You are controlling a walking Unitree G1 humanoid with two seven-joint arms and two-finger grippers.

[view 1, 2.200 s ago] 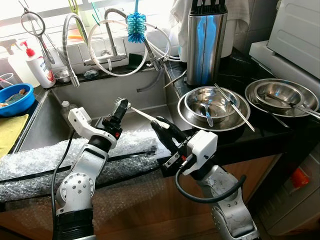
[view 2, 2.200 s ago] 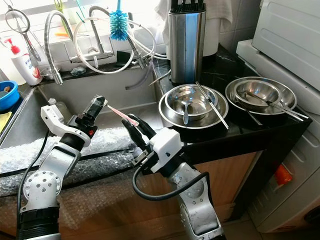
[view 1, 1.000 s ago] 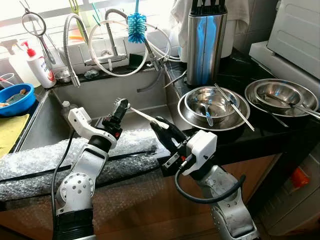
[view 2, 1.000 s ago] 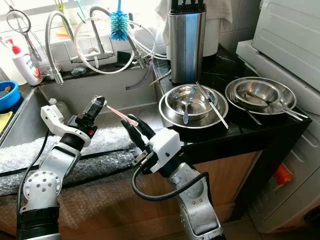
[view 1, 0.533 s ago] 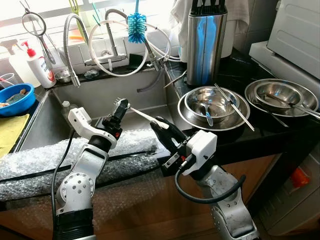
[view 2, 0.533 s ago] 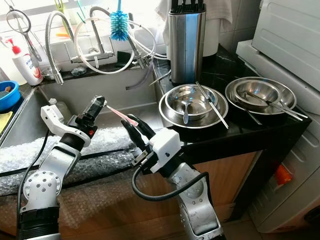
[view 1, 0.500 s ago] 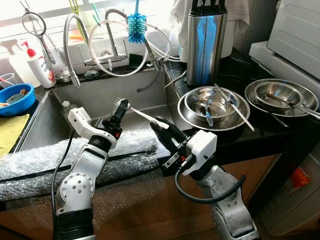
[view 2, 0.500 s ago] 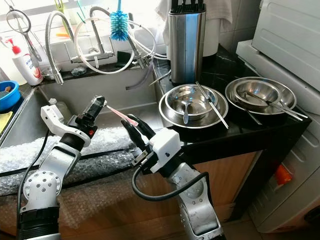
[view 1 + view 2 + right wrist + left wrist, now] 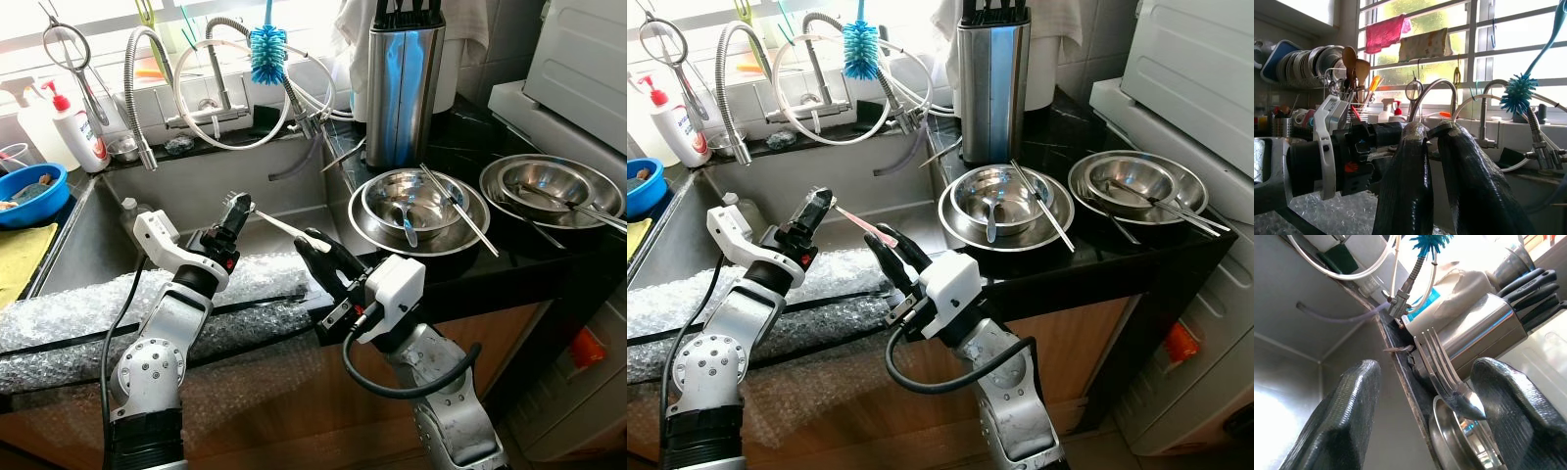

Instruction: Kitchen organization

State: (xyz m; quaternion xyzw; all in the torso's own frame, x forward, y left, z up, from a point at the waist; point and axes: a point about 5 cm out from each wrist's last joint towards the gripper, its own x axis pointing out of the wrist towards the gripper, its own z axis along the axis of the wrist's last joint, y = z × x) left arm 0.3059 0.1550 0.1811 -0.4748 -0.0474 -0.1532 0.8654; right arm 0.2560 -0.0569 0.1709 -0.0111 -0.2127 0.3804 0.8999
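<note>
Your right pincer [image 9: 313, 241] is clamped on the handle of a fork [image 9: 269, 219], held above the front edge of the sink [image 9: 186, 196]. The fork's tines [image 9: 1430, 352] lie between the parted fingers of your left pincer [image 9: 235, 206], which is released around them; contact with either pad cannot be confirmed. Bubble wrap [image 9: 88, 304] covers the counter edge in front of the sink. To the right of the sink, stacked steel bowls [image 9: 416, 211] hold a spoon [image 9: 407, 223] and chopsticks [image 9: 460, 211], with a knife block [image 9: 402, 83] behind them.
</note>
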